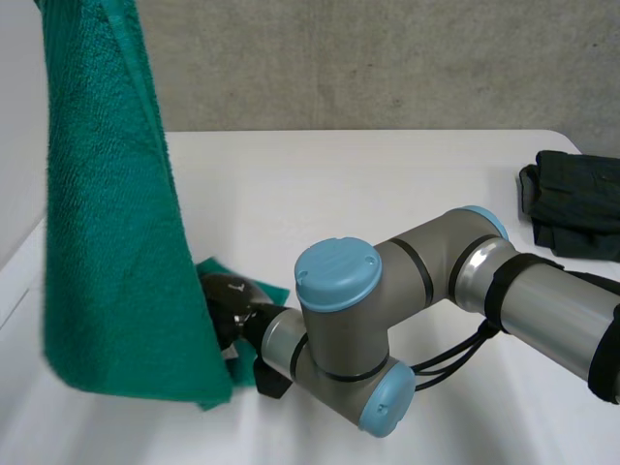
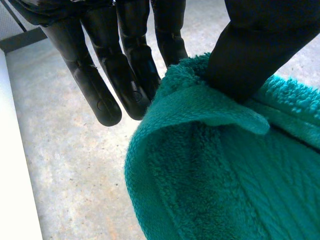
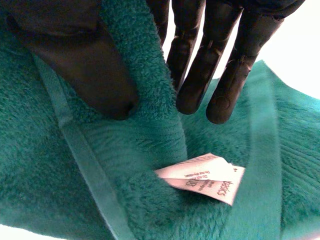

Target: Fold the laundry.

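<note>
- The green towel (image 1: 107,242) hangs upright and tall over the table's left edge. Its lower end reaches the table (image 1: 339,194) near the front left corner.
- A small part of the towel lies on the table just beside the right hand (image 1: 228,305).
- The left hand (image 2: 125,60) grips the towel's (image 2: 225,175) top edge. Its thumb presses the folded-over hem against straight fingers, one of which goes behind the cloth.
- The right hand (image 3: 200,65) is at the towel's (image 3: 125,165) lower end. A ridge of cloth is pinched between its thumb and its nearly straight fingers.
- A white care label (image 3: 200,177) sticks out of the towel just past the right fingertips, beside the hem band.
- The right arm (image 1: 436,291) reaches in from the table's right side towards the towel.
- A dark folded garment (image 1: 572,203) lies at the table's right edge, well apart from the towel.
</note>
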Motion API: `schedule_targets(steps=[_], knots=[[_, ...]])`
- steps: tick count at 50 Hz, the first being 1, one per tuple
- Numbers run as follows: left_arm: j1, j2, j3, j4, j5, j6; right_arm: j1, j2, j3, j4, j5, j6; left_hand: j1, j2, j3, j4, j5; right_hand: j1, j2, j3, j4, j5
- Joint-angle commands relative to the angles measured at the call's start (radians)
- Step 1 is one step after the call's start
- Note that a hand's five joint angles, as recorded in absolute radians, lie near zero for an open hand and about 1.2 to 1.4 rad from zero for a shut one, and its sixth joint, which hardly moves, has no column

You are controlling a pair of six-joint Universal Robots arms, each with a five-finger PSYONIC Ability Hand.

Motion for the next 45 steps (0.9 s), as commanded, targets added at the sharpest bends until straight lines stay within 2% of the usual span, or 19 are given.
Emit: schedule_targets(steps=[1, 6, 7, 9, 10, 13, 22, 31, 37, 43, 45], knots=[[0.033, -0.005, -0.020, -0.001, 0.002, 0.002, -0.065, -0.061, -0.004, 0.098, 0.010, -0.099, 0.227, 0.200, 0.203, 0.193, 0.298, 0.512, 0.339, 0.365, 0.365, 0.386], [0.071, 0.003, -0.059, -0.001, 0.006, 0.003, -0.250, -0.217, 0.035, 0.169, 0.085, -0.462, 0.227, 0.200, 0.203, 0.193, 0.298, 0.512, 0.339, 0.365, 0.365, 0.386], [0.085, 0.006, -0.076, -0.003, 0.006, 0.003, -0.293, -0.264, 0.051, 0.193, 0.108, -0.603, 0.227, 0.200, 0.203, 0.193, 0.298, 0.512, 0.339, 0.365, 0.365, 0.386], [0.101, 0.007, -0.095, -0.004, 0.008, 0.003, -0.326, -0.306, 0.065, 0.219, 0.121, -0.728, 0.227, 0.200, 0.203, 0.193, 0.298, 0.512, 0.339, 0.365, 0.365, 0.386], [0.114, 0.007, -0.113, -0.009, 0.009, 0.003, -0.350, -0.341, 0.075, 0.245, 0.122, -0.841, 0.227, 0.200, 0.203, 0.193, 0.298, 0.512, 0.339, 0.365, 0.365, 0.386], [0.133, 0.007, -0.141, -0.018, 0.011, 0.003, -0.390, -0.397, 0.086, 0.294, 0.130, -0.972, 0.227, 0.200, 0.203, 0.193, 0.298, 0.512, 0.339, 0.365, 0.365, 0.386], [0.219, -0.039, -0.300, -0.041, 0.015, 0.003, -0.493, -0.549, 0.127, 0.475, 0.101, -1.064, 0.227, 0.200, 0.203, 0.193, 0.298, 0.512, 0.339, 0.365, 0.365, 0.386], [0.214, -0.316, -0.394, -0.038, 0.015, 0.035, -0.587, -0.552, 0.181, 0.634, 0.102, -1.319, 0.227, 0.200, 0.203, 0.193, 0.298, 0.512, 0.339, 0.365, 0.365, 0.386], [0.214, -0.556, -0.299, -0.002, 0.014, 0.072, -0.600, -0.403, 0.088, 0.496, 0.121, -1.293, 0.227, 0.200, 0.203, 0.193, 0.298, 0.512, 0.339, 0.365, 0.365, 0.386], [0.213, -0.626, -0.116, 0.109, 0.014, 0.075, -0.596, -0.345, -0.016, 0.287, 0.150, -1.215, 0.227, 0.200, 0.203, 0.193, 0.298, 0.512, 0.339, 0.365, 0.365, 0.386], [0.211, -0.623, -0.040, 0.189, 0.014, 0.077, -0.593, -0.346, -0.066, 0.163, 0.154, -1.192, 0.227, 0.200, 0.203, 0.193, 0.298, 0.512, 0.339, 0.365, 0.365, 0.386]])
